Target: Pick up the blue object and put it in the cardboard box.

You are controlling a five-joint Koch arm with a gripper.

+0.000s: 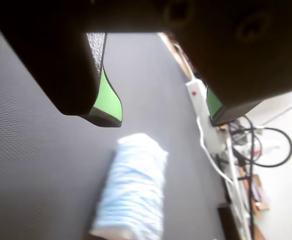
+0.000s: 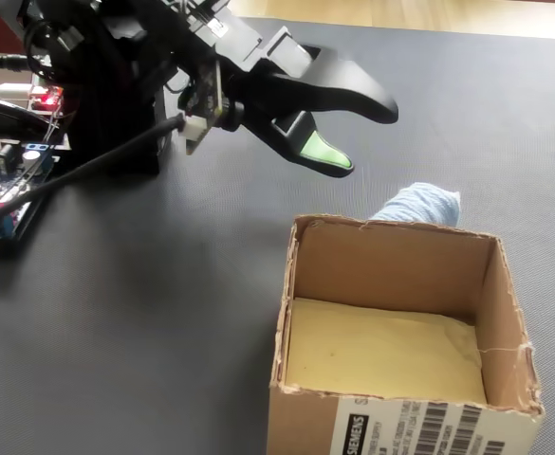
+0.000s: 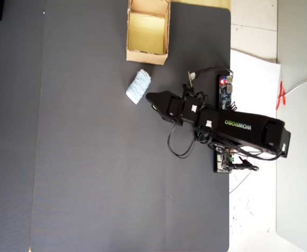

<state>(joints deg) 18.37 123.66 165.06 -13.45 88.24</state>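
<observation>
The blue object [image 1: 132,187] is a pale blue-white ribbed lump lying on the dark mat, below and just ahead of my gripper [image 1: 163,117] in the wrist view. My gripper is open, with its green-padded jaws wide apart and nothing between them. In the overhead view the gripper [image 3: 151,100] hovers just right of the blue object [image 3: 138,86], apart from it. The cardboard box [image 3: 147,56] stands open and close to the lump. In the fixed view the box [image 2: 391,270] hides most of the blue object [image 2: 419,203], while the gripper [image 2: 362,137] hangs up and to its left.
A circuit board with a red light [image 3: 225,89] and loose cables [image 3: 179,147] lie by the arm's base at the mat's right edge. A white power strip [image 1: 196,95] and more cables [image 1: 265,147] run along the mat edge in the wrist view.
</observation>
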